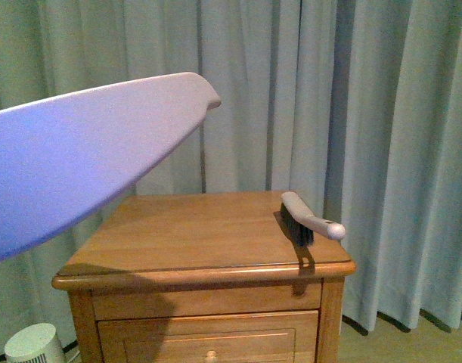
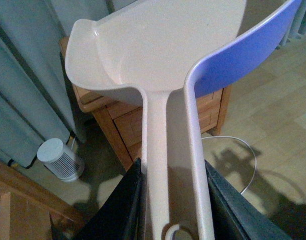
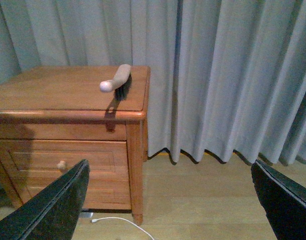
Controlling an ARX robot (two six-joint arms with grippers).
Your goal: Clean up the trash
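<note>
1. Trash, the little white paper wad, shows in no view. It is not on top of the wooden cabinet (image 1: 193, 227).
2. The pale dustpan (image 1: 79, 151) is up high, and the part of its scoop that shows is bare.
3. The brush (image 1: 306, 219) lies by the cabinet's right edge with its handle toward the robot, so the right arm is nearer to it.
4. The left gripper (image 2: 173, 172) is clamped on the dustpan handle. The right gripper (image 3: 170, 167) is wide apart and holds nothing.
</note>
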